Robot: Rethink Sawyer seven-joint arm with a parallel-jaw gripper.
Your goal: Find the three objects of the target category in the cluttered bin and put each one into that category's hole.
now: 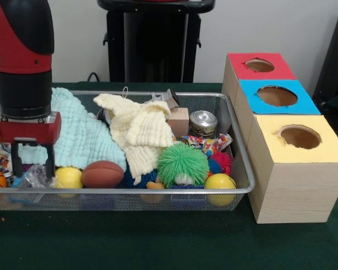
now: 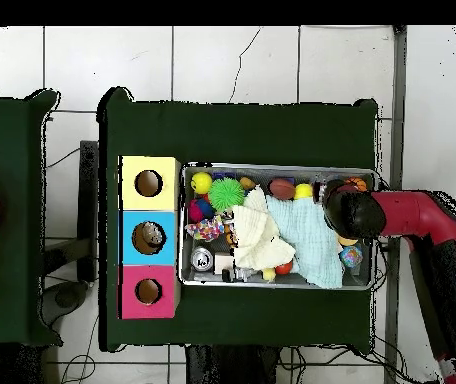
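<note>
End effector [image 1: 32, 156] hangs, fingers apart and empty, over the cluttered bin [image 1: 124, 191]; no writing is legible.

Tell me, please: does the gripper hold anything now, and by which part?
Nothing is held. The gripper is open, hanging empty over the left end of the cluttered bin.

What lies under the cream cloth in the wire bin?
The cream cloth overlaps a mint towel and a blue spiky toy at its edges; whatever lies beneath its middle is hidden.
</note>
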